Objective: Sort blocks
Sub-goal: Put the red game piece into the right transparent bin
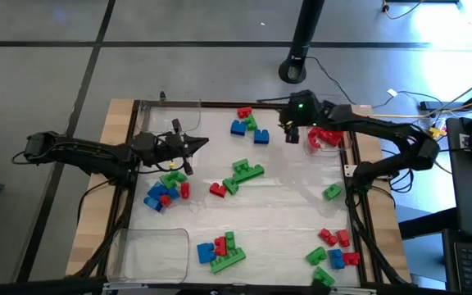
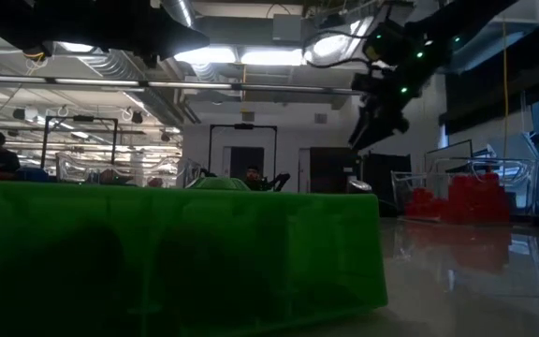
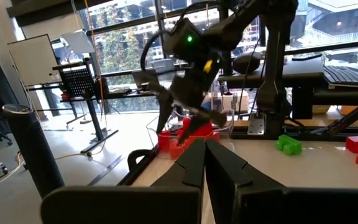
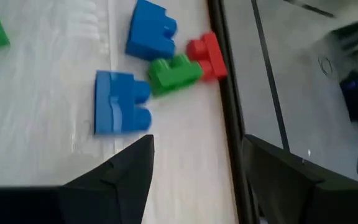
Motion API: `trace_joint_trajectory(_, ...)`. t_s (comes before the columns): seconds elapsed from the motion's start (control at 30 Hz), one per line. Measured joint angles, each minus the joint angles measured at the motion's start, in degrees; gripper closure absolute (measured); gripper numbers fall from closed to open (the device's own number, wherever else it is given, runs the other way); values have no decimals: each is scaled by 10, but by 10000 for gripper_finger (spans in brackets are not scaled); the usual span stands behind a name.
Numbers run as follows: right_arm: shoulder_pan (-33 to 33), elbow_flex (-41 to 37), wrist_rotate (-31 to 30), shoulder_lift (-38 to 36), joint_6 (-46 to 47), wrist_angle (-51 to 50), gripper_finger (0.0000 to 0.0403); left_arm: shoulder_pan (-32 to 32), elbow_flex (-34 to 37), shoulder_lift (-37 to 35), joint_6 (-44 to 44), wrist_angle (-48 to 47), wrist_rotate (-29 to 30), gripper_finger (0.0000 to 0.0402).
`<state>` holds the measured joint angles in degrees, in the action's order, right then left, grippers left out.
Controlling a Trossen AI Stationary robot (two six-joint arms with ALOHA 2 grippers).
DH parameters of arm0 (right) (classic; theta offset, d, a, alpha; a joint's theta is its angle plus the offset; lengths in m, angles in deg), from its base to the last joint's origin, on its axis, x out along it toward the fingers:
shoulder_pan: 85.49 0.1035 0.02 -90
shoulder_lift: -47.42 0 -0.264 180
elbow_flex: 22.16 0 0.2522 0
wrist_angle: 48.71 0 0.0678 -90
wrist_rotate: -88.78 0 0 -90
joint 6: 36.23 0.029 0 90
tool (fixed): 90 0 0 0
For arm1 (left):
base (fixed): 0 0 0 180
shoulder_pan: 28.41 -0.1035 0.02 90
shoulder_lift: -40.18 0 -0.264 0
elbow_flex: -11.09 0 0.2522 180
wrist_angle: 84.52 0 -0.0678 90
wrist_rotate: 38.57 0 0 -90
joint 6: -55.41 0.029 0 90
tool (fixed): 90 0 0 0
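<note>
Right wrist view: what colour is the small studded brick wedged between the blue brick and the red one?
Green; the right wrist view shows it best.

Overhead camera looks straight down; low one (table-level) shares its table (image 1: 285,205).

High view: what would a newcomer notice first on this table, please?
Probably the bright blocks, scattered in red, green and blue clusters over the whole table. Next, the two dark arms reaching in from opposite sides: the left gripper, shut, above a mixed pile near the left edge, and the right gripper, open, near a small blue, green and red group at the far edge.
</note>
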<state>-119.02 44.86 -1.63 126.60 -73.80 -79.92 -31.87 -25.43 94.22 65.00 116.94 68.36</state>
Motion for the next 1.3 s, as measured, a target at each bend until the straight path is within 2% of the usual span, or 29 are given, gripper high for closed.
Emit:
trace_joint_trajectory(0.13,13,5,0,45,0,43,160,0,0,0,9,0,0,398)
trace_joint_trajectory(0.27,14,40,-8,97,3,44,160,0,0,0,9,0,0,398)
trace_joint_trajectory(0.7,13,203,-16,261,2,35,160,0,0,0,12,-2,0,398)
trace_joint_trajectory(1.0,7,336,-16,363,-16,-20,160,-5,0,0,13,-4,1,398)
trace_joint_trajectory(1.3,-28,445,-13,447,-17,-90,160,-10,0,0,13,-13,2,398)
